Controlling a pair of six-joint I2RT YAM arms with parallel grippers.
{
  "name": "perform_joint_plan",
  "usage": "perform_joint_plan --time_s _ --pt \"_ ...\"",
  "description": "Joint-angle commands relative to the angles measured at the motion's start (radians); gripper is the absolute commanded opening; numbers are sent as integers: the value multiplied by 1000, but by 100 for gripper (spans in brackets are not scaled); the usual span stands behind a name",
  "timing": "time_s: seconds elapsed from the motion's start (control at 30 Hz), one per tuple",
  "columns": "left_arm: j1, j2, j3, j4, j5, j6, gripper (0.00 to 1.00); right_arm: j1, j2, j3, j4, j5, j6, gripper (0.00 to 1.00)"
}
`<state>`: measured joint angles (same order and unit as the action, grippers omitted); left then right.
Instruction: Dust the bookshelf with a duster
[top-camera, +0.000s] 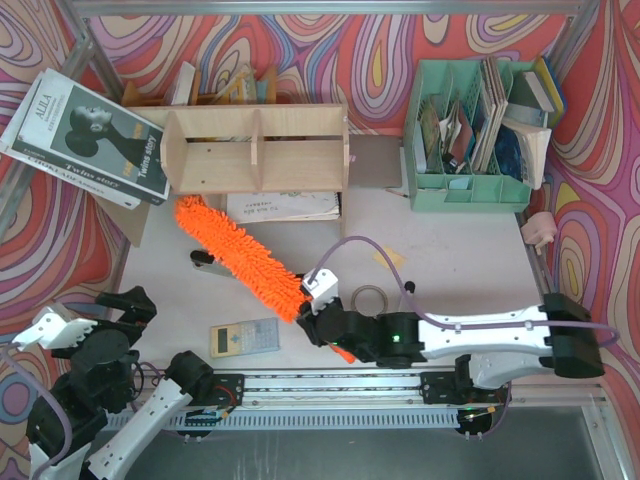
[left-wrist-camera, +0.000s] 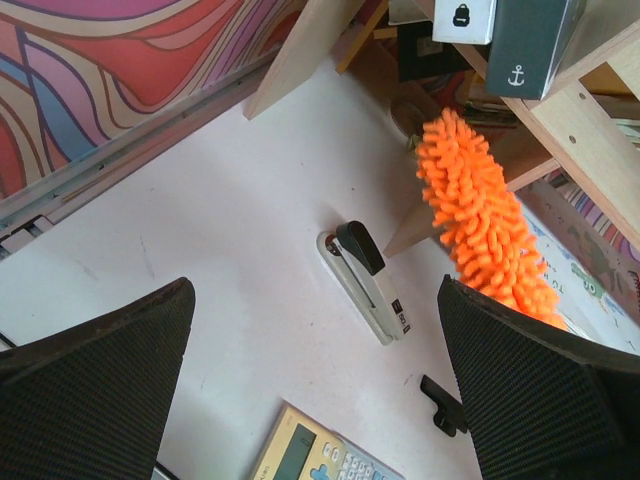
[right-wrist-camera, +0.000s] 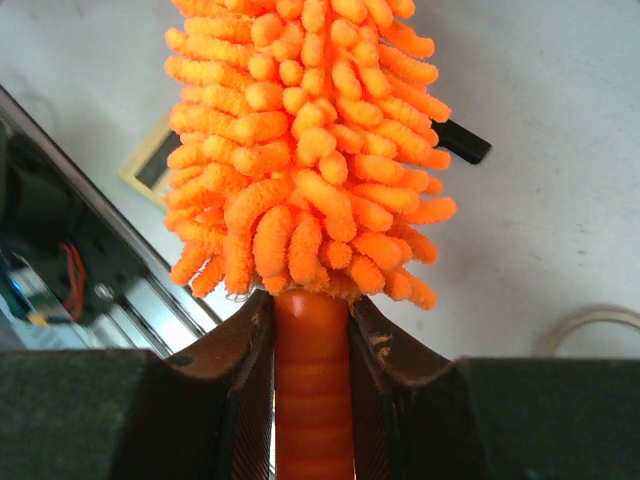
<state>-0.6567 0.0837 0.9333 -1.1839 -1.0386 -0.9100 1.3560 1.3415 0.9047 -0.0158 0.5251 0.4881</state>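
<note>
Tabletop (top-camera: 455, 285): right gripper (right-wrist-camera: 312, 312) tight on duster (top-camera: 236, 256)

Lying on pale table (top-camera: 470, 250): stapler (left-wrist-camera: 365, 285), calculator (top-camera: 244, 338), tape roll (top-camera: 356, 298). Standing at rear: bookshelf (top-camera: 255, 150), green organizer (top-camera: 465, 190).

I see patterned wall (top-camera: 400, 40) closing workspace on three sides; swirls of red, orange, purple, yellow, white; same print upper left in left wrist view, with metal channel (left-wrist-camera: 120, 145) at its foot; aluminium frame (top-camera: 320, 7) along top edge, slanted struts at both upper corners; table (top-camera: 450, 270) pale, matte, off-white, faint scuffs on my feed; slotted metal rail (top-camera: 330, 385) along near edge; grey surface (top-camera: 400, 450) below rail, floor or not I cannot tell; light even, diffuse; shadows short, soft
</note>
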Motion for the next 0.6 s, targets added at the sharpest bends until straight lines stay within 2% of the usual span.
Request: perform_joint_plan --time_s 0.0,0.23,0.57 --pt "-1 9 14 -44 -47 -26 98 -15 -131 -85 29 -20 -187 0" --pt "-2 -16 20 -65 -61 -50 98 -16 -107 -21 -19 -243 -438 0" --pt "-3 -34 23 -75 -62 -63 98 -15 -114 106 -13 -288 -608 0"
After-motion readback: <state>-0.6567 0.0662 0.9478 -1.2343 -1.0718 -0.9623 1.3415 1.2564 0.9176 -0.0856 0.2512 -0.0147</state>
